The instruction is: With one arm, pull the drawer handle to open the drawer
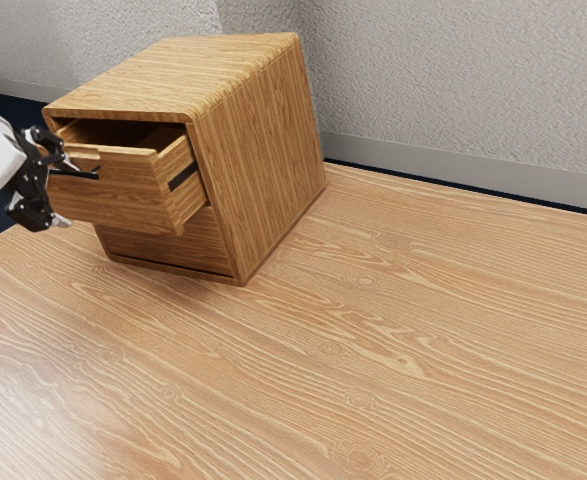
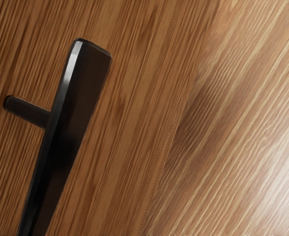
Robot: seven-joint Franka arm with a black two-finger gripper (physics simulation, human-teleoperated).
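so drawer [image 1: 123, 195] sitting partly out, handle [image 2: 60, 147] lying right by fingers [image 1: 45, 160], can't tell if they're clamping it. Risk: pulling crooked, handle slipping free, drawer jamming in cabinet [image 1: 258, 150].

Wood-grain cabinet [image 1: 258, 150], glossy black handle [image 2: 65, 147], polished wood table [image 1: 373, 350]

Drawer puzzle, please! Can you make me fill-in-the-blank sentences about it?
1. The top drawer is partly ___.
2. Its handle is the colour ___.
3. The hand sits at the exterior view's ___ edge.

Missing words: open; black; left.
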